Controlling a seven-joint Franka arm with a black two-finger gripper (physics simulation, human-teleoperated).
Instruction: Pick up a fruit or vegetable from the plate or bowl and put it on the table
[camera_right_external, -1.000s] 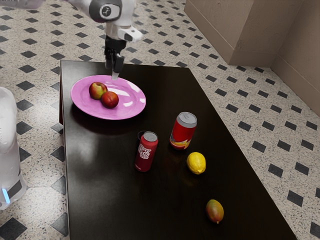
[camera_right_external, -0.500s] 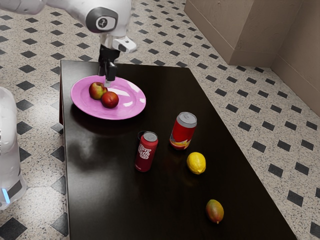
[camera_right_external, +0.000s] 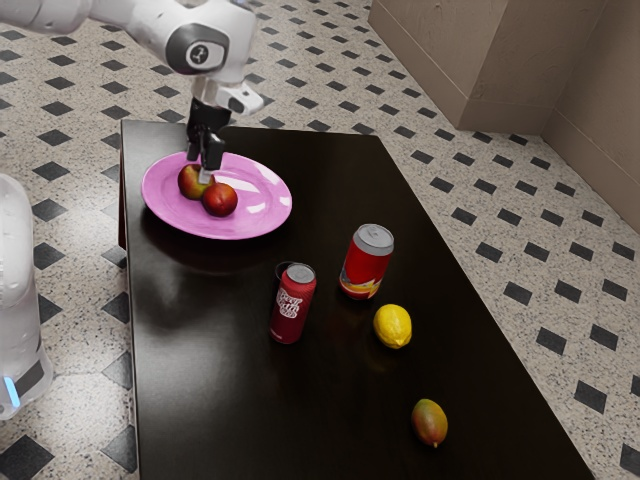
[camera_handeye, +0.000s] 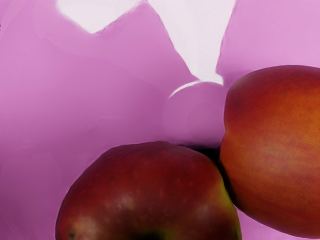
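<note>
In the exterior view my gripper (camera_right_external: 204, 165) hangs low over the pink plate (camera_right_external: 255, 220), its fingertips in front of part of the red-yellow apple (camera_right_external: 191, 182). Whether the fingers stand apart cannot be made out. A redder round fruit (camera_right_external: 220, 200) lies against that apple on the plate. The wrist view has the dark red apple (camera_handeye: 150, 190) at its lower edge, close under my hand, and the orange-red fruit (camera_handeye: 275, 150) beside it, both on the pink plate (camera_handeye: 100, 100).
On the dark table (camera_right_external: 210, 400) stand a dark red can (camera_right_external: 292, 306) and a red can with a silver top (camera_right_external: 367, 264). A lemon (camera_right_external: 393, 326) and a mango (camera_right_external: 430, 422) lie farther from the plate.
My gripper has moved toward the exterior view's left and lower, from the plate's far rim to the red-yellow apple. The fruits, plate and cans have stayed where they were.
</note>
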